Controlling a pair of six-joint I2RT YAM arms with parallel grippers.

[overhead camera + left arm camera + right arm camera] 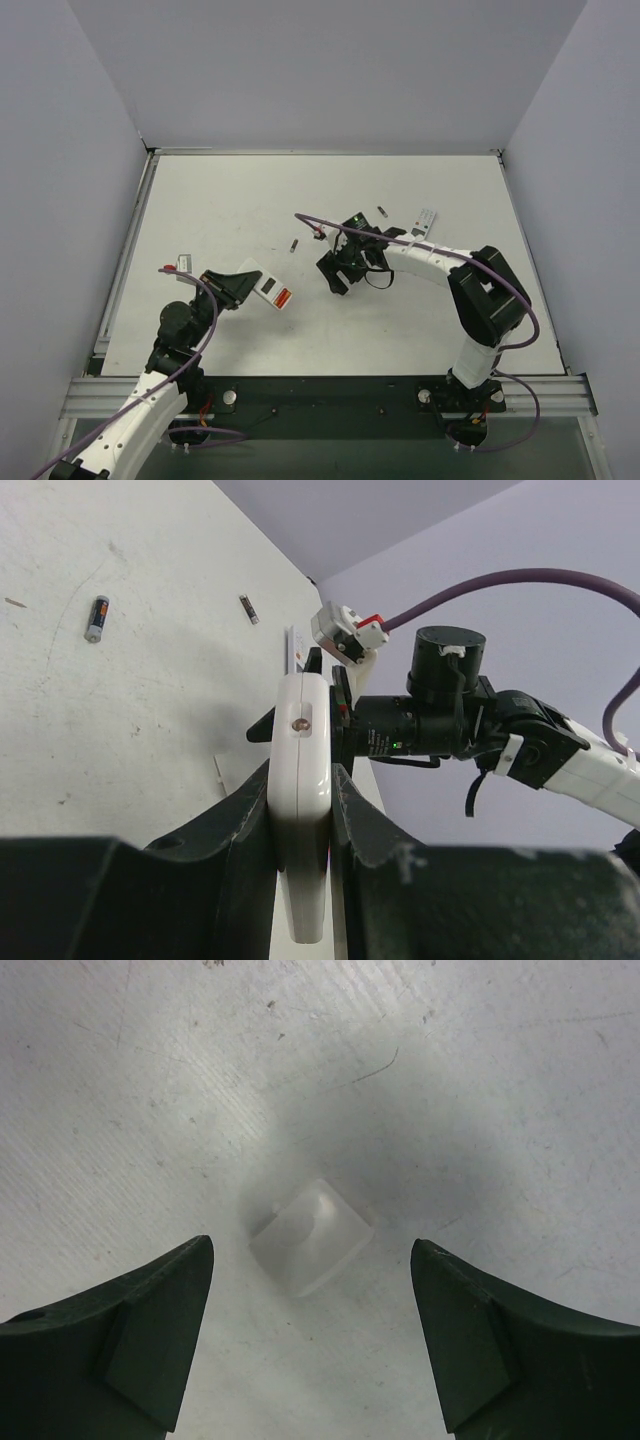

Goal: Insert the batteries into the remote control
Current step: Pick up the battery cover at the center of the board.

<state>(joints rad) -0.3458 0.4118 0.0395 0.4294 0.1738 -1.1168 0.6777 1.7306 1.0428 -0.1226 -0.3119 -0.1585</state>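
**Remote in left grip, right jaws wide over a loose cover piece**

Clamped edge-on in the left gripper (300, 780), jaws shut against its plain white sides: small rectangular remote control (300, 705), apparently held clear of the white table (200, 200). From above, white surface up, small grey window, red patch at the free end. Long axis slanting away from the left arm toward the right one.

Right gripper (311, 1249) spread wide and empty, hanging just over a small translucent white plastic cover piece (312, 1232). Piece flat on the table between the fingers, untouched.

Remote control to that gripper's left, near, free end pointing its way.

Red batteries not made out loose anywhere. Red patch possibly them, seated, or plain casing; impossible to tell.

Short dark cylinder (293, 245) on the table between the arms, nearer the right.

Likely call: right arm, free and closer, for the next fetch.
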